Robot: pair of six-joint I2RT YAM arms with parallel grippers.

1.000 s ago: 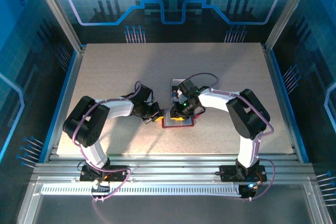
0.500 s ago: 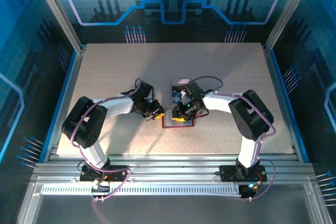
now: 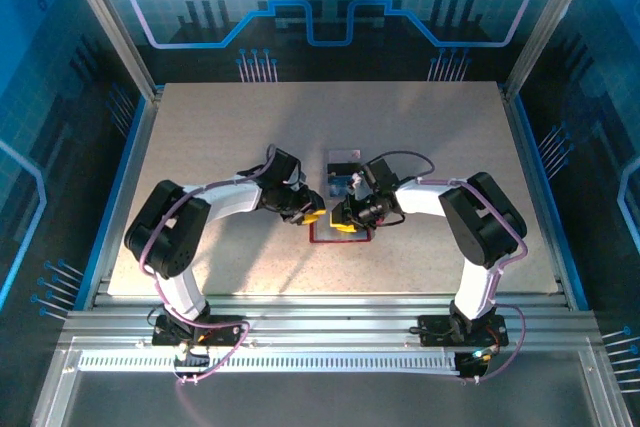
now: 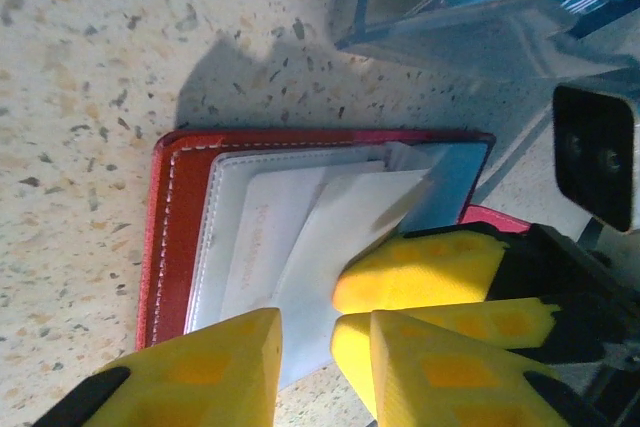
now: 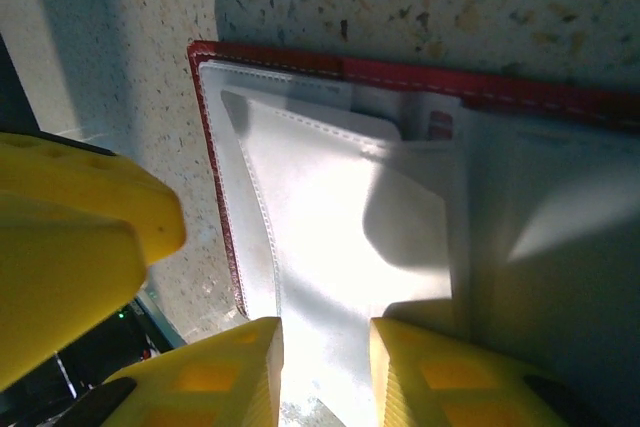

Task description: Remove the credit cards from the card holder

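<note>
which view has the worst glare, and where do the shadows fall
Right wrist: the worst glare, with bright light bleaching the card holder pockets almost white. Left wrist: sharper, with a dark shadow lying on the table just beyond the card holder. Top external: no strong glare, but the card holder is too small for detail.

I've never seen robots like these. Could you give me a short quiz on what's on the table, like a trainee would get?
1. True or false: the card holder lies open on the table, with its inner pockets facing up.
2. The fingers of the left gripper and the right gripper are: A yellow; B green; C white.
3. Fill in: the card holder's stitched border is ___.
Key: 1 true; 2 A; 3 red.
</note>
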